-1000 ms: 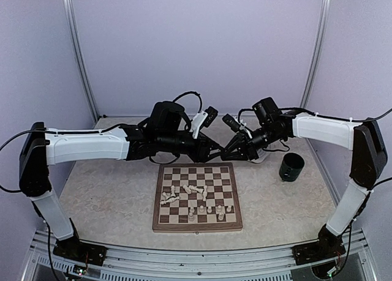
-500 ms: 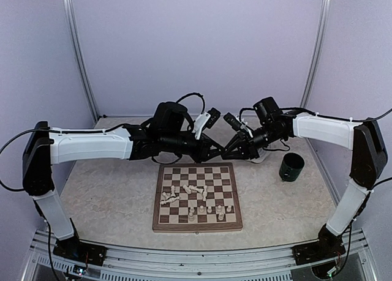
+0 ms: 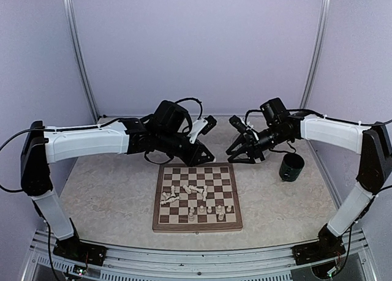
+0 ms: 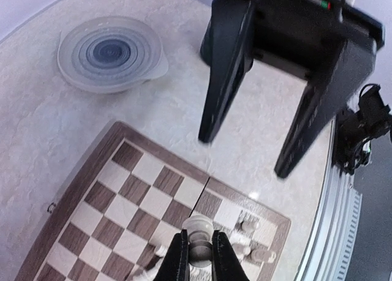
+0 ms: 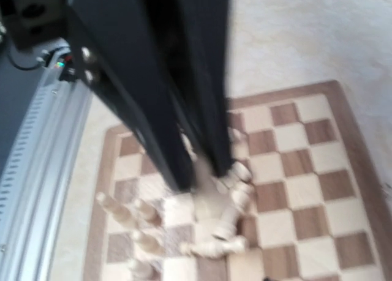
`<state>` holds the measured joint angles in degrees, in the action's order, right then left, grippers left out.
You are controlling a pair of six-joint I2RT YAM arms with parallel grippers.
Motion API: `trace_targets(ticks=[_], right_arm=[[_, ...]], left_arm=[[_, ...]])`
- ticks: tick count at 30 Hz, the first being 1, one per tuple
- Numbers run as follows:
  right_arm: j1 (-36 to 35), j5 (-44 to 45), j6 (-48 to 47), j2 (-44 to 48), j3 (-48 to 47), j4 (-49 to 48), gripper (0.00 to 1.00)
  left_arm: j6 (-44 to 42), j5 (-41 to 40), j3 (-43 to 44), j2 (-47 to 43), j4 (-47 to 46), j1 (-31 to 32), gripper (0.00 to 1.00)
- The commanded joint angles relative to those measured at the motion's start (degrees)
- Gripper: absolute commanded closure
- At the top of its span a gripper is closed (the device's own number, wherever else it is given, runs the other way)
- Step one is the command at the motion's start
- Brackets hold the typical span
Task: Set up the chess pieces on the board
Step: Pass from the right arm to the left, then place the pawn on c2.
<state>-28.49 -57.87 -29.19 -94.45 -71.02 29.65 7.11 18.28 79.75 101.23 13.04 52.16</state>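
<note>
Having met fingertip to fingertip above the far edge of the board (image 3: 211, 174) a second ago, now drawn apart. Passed across in that meeting: one chess piece (image 4: 198, 224), clamped now in the left gripper (image 4: 199, 247) (pale rounded head poking up between the fingertips). Let go by the right gripper (image 4: 244, 153), spread wide and empty, pulled back over the table (image 3: 110, 189) past the board's far right corner. Judged as a finished hand-over, leaving the left arm to carry its load down to a home square. Held for now in the air near the board's far edge, clear of the squares.

As for the other chess pieces (image 3: 193, 192): small, cream, like turned wood. Mostly tumbled on their sides in a heap around the board's middle, spilling toward its left edge. A handful upright close to the near edge. Leaving the far rows bare, so plenty yet to set.
</note>
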Motion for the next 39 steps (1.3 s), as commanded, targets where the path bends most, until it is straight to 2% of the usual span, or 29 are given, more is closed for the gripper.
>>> trace_targets(ticks=[1, 4, 7, 16, 24, 39], right_arm=[[2.24, 5.97, -1.32, 3.23, 2.83, -0.91, 0.55], [2.30, 8.50, -1.22, 3.28, 3.28, -1.70, 0.54], [2.30, 8.75, -1.31, 2.54, 2.80, -1.81, 0.54], [2.30, 8.85, -1.20, 2.00, 2.54, -1.44, 0.54], [2.30, 9.79, -1.74, 2.87, 3.43, -1.48, 0.54], [2.30, 9.53, -1.92, 2.78, 3.35, -1.28, 0.53]], left_arm=[[-6.30, -7.49, 3.02, -4.40, 18.89, 1.61, 0.95], [-6.76, -9.43, 2.87, -5.39, 26.97, 2.35, 0.95], [-6.53, -9.35, 0.48, -6.36, 30.44, 3.34, 0.95], [-6.93, -9.51, -3.09, -1.15, 32.64, 6.59, 0.95], [-6.94, -8.73, -3.75, 1.77, 32.13, 6.84, 0.94], [-6.94, -12.05, -4.30, 5.87, 33.84, 8.46, 0.93]])
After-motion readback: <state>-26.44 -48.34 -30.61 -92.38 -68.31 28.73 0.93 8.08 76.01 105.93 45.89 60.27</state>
